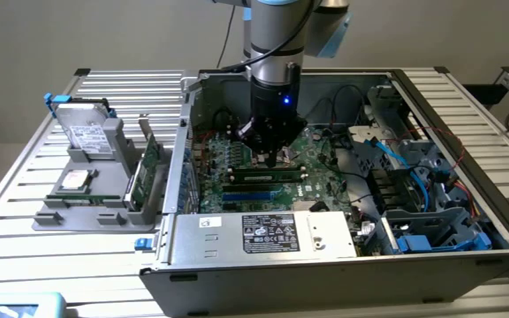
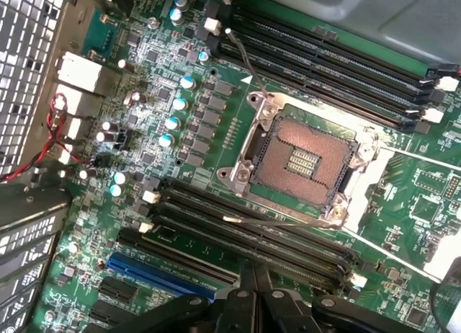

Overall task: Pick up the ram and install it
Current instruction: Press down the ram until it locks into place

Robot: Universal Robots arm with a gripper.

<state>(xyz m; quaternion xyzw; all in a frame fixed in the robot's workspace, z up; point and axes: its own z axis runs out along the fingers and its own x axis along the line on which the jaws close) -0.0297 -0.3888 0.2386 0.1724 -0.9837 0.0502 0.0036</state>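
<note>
In the exterior view, an open computer case is sitting on a slatted counter. The robot's gripper is hanging nose-down inside it, over the green motherboard and close to the dark memory slots. The ram is resting outside the case, along the front of a grey holder at the exterior view's left. It is lying level lengthwise, its long axis running from the exterior view's left to its right, roughly in line with the memory slots. Which end its notch is nearer, I cannot tell. A taller green card is standing just beside its right end; reaching fingers could be knocking that card or tilting the ram if they come in off-centre. The case wall between holder and board could be catching a stick carried too low.

In the wrist view, the fingers are pressing together, narrow and empty, above the near slot bank. Pale end latches are bordering the slots; a latch not fully back could be blocking a stick. A thin wire lever is stretching over this bank and could be snagging the ram or the fingers. The slots are running closely side by side, so a small sideways error could be putting the ram into the wrong one.
</note>
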